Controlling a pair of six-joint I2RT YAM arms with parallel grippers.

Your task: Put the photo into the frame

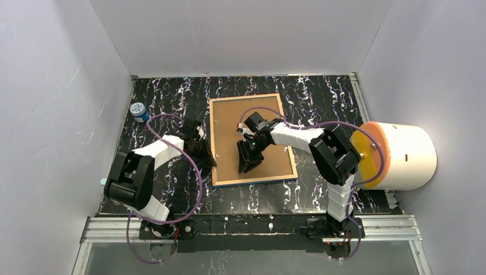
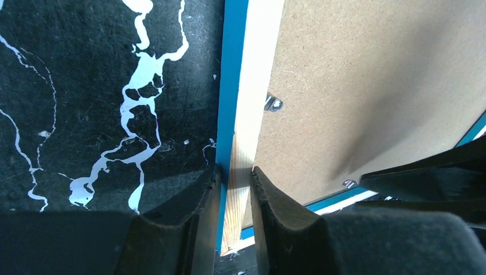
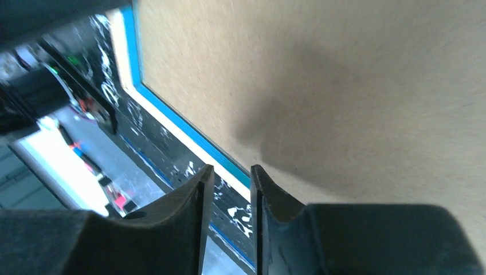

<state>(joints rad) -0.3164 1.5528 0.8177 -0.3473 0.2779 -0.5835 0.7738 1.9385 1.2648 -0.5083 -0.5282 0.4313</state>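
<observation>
the frame (image 1: 253,140) lies face down mid-table (image 1: 321,97); a small jar (image 1: 138,111) stands far left, a drum (image 1: 398,156) right.

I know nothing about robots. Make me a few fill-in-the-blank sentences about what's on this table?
1. The frame lies with its brown ____ facing up.
2. The left fingers straddle the frame's ____ edge.
3. The frame's front rim is coloured ____.
4. The right fingers hover nearly closed, holding ____.

Missing words: back; left; blue; nothing
</observation>
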